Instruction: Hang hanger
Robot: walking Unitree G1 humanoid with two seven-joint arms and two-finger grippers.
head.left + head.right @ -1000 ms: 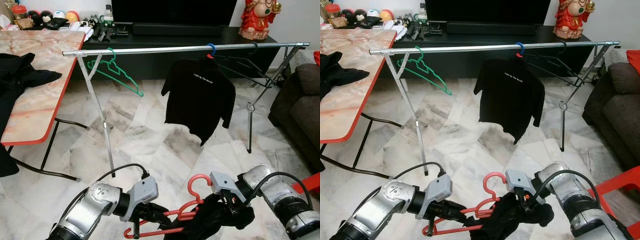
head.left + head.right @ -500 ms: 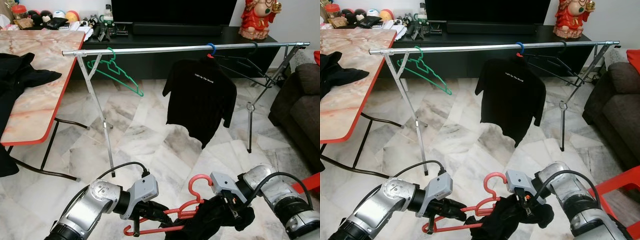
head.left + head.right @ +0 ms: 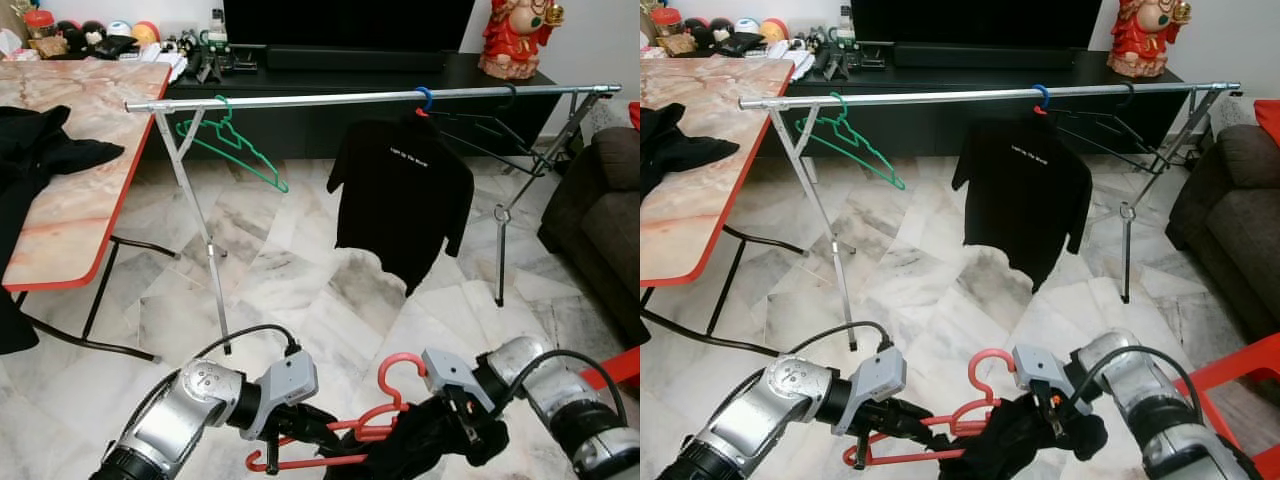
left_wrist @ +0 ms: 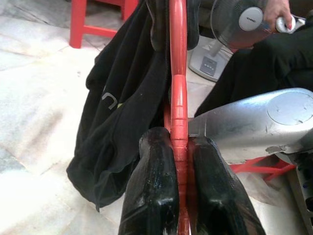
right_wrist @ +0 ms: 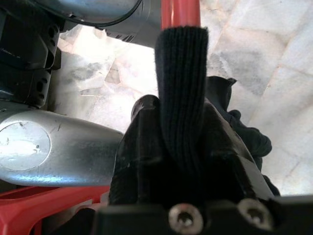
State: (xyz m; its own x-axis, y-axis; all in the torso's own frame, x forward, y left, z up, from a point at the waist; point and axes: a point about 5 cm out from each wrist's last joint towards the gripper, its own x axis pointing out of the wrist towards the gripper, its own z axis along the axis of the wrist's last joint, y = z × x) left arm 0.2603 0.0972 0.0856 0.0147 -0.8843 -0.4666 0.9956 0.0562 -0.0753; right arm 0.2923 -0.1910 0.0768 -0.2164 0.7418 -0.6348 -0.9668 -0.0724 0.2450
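Over marble floor (image 3: 300, 290) before the clothes rail (image 3: 330, 98), both pincers — left gripper (image 4: 179, 196), right gripper (image 5: 182, 161) — clamp the red hanger (image 3: 370, 430) and its black garment (image 3: 420, 450).

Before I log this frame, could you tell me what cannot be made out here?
- Right gripper: eye views, black garment wrapped over its fingers; wrist view too.
- Red hanger: right half buried in that garment.
- Shirt print: too small to read.
- Person beside the fan: left wrist view, cut off by the edge.

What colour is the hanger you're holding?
Red hanger, clearest in the left wrist view, clamped in the left gripper.
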